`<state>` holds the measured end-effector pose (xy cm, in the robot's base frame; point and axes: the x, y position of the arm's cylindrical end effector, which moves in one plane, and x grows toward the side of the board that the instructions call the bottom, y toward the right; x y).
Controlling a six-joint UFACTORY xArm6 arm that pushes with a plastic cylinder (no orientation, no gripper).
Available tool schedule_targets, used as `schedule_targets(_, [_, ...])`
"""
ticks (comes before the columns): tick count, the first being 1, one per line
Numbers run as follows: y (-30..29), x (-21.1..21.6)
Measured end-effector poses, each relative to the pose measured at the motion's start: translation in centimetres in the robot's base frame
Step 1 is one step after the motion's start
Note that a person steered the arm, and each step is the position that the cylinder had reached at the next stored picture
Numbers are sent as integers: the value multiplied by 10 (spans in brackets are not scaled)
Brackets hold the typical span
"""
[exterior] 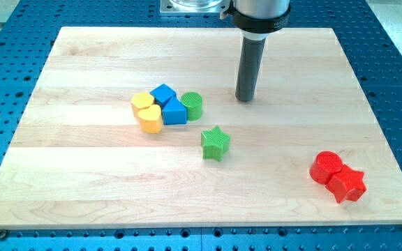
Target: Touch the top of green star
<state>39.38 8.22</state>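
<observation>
The green star lies near the middle of the wooden board. My tip rests on the board above and to the right of the star, about a block's width of bare wood away from it. The rod rises from the tip toward the view's top. The tip touches no block.
A green cylinder, two blue blocks and two yellow blocks form a cluster left of the tip. A red cylinder and a red star sit together at the lower right. Blue perforated table surrounds the board.
</observation>
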Motion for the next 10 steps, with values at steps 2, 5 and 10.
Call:
schedule_targets(2, [0,4])
schedule_targets(5, [8,20])
schedule_targets(10, [-69,98])
